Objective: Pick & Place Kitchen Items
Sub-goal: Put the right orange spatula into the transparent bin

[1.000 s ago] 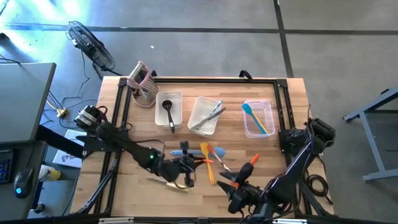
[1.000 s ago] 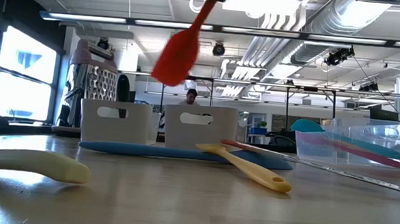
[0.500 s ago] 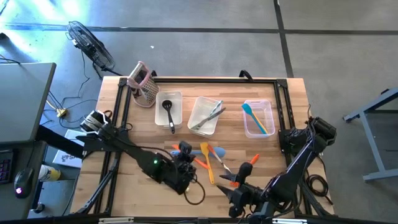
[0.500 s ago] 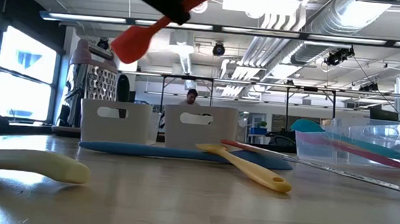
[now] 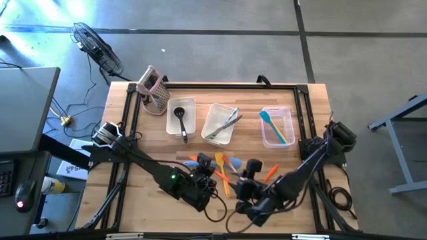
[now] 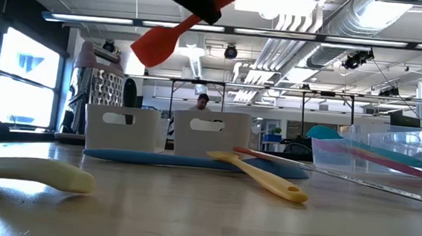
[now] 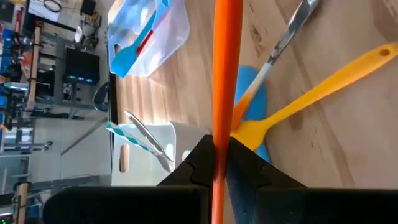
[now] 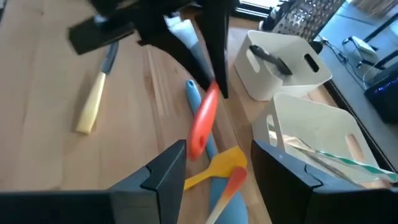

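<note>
Box grater (image 5: 155,93) with pink handle stands at table's far-left corner. Three bins (image 5: 219,124) in a row along far side. Floor fan (image 5: 97,48) beyond the table, far left.

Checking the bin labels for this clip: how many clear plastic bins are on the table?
1, in a row of three bins along the table's far side: the left bin holds a black ladle, the middle bin metal tongs, the clear right bin spatulas. None looks hidden.
</note>
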